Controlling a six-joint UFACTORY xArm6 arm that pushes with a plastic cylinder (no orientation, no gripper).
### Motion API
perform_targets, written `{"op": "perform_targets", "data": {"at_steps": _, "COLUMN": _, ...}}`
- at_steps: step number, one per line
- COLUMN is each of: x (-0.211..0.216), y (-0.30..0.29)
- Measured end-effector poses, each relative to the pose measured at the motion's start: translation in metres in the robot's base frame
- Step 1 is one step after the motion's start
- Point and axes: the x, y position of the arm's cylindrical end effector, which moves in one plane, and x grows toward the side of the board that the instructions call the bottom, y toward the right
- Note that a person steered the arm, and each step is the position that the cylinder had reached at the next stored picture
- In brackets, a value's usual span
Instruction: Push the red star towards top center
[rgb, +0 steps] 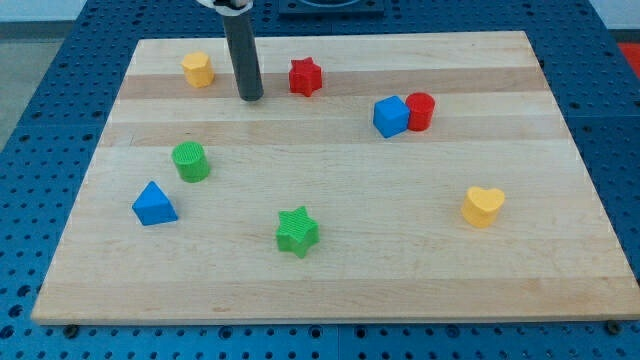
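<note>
The red star (305, 77) lies near the view's top, a little left of centre, on the wooden board (330, 280). My tip (250, 98) is on the board just left of the red star and slightly lower, with a small gap between them. The rod rises straight up from the tip to the view's top edge.
A yellow block (198, 69) lies left of the rod at the top left. A blue cube (391, 116) touches a red cylinder (420, 111) at the right. A green cylinder (190, 161), a blue triangle (153, 204), a green star (297, 231) and a yellow heart (482, 206) lie lower down.
</note>
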Motion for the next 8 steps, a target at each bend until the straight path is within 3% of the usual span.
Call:
{"op": "perform_targets", "data": {"at_steps": 6, "x": -0.015, "y": 0.073}}
{"op": "perform_targets", "data": {"at_steps": 8, "x": 0.013, "y": 0.074}}
